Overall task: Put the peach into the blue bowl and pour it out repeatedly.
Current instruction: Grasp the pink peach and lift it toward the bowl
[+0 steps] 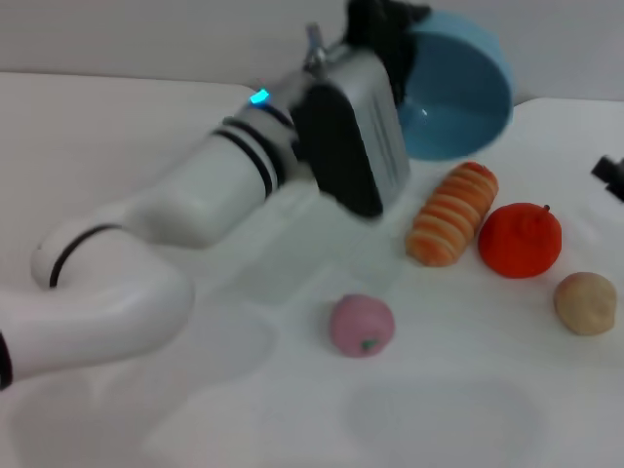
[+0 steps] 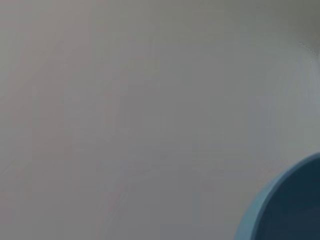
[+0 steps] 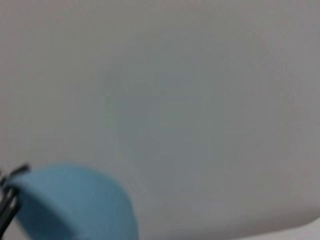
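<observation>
The blue bowl is held up, tipped on its side at the back of the table, its opening facing me and empty. My left gripper is shut on its rim, with the left arm stretching across from the left. The bowl also shows in the left wrist view and in the right wrist view. The peach, pink with a tiny green leaf, lies on the white table in front of the bowl, apart from it. Only a dark tip of my right gripper shows at the right edge.
A striped orange bread roll lies just below the bowl. A bright orange-red fruit sits to its right, and a beige lumpy ball nearer the right edge. The white table extends to the left.
</observation>
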